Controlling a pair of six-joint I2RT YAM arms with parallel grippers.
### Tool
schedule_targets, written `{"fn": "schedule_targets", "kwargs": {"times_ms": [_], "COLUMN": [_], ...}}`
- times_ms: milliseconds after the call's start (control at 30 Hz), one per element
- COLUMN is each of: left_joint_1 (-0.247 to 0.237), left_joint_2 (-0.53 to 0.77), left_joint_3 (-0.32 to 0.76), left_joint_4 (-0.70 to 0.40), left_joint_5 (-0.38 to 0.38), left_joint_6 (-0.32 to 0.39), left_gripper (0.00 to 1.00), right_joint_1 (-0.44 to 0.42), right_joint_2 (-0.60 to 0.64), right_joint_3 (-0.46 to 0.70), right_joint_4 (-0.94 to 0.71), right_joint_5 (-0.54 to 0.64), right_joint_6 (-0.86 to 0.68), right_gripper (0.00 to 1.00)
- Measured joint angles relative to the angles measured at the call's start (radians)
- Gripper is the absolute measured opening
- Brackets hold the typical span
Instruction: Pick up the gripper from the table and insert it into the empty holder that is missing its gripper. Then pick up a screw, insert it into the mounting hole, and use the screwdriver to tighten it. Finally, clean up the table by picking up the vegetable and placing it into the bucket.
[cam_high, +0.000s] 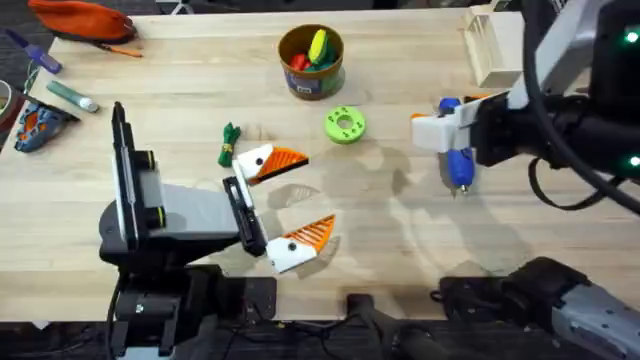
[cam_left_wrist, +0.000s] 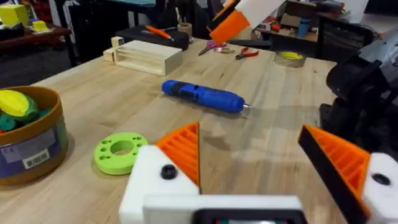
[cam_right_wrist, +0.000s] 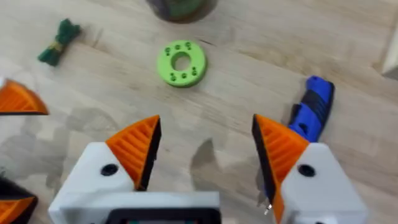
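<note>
The blue screwdriver lies on the table at the right, with its metal tip toward the front edge. My right gripper hovers over it, open, and the screwdriver lies just outside one orange-padded finger. Near the table's middle my left gripper stands open and holds nothing. Its own view shows the screwdriver flat on the wood. The green vegetable lies just left of the left gripper's upper finger. At the back stands the mustard bucket, with toys in it. The loose gripper, the holder and a screw are out of view.
A flat green ring disc lies in front of the bucket. A pale wooden box stands at the back right. An orange pouch, pens and small items sit at the far left. Bare wood lies between the two grippers.
</note>
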Motion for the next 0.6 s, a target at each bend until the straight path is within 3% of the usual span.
{"fn": "schedule_targets", "kwargs": {"times_ms": [600], "left_joint_1": [0.000], "left_joint_2": [0.000], "left_joint_3": [0.000], "left_joint_4": [0.000], "left_joint_5": [0.000], "left_joint_6": [0.000], "left_gripper": [0.985], "right_joint_1": [-0.033], "right_joint_2": [-0.002], "right_joint_3": [-0.007], "right_joint_4": [-0.003], "right_joint_5": [0.000], "right_joint_6": [0.004], "right_gripper": [0.906]}}
